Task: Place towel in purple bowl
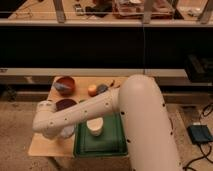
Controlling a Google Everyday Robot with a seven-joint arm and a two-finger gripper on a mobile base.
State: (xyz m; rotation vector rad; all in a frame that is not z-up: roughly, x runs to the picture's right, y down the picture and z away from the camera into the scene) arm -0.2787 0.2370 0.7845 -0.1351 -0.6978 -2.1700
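The purple bowl [65, 104] stands on the left part of the small wooden table [42, 146]. My white arm reaches across from the lower right, and its wrist hangs over the table's front left. The gripper [63, 132] points down just in front of the purple bowl and is mostly hidden by the wrist. A pale patch below the wrist may be the towel [67, 133], but I cannot tell for sure.
A red-brown bowl [65, 85] with something blue in it stands at the back left. An orange fruit [92, 90] and a dark object [103, 88] lie behind the arm. A green tray [107, 142] at the front right holds a white cup [95, 128].
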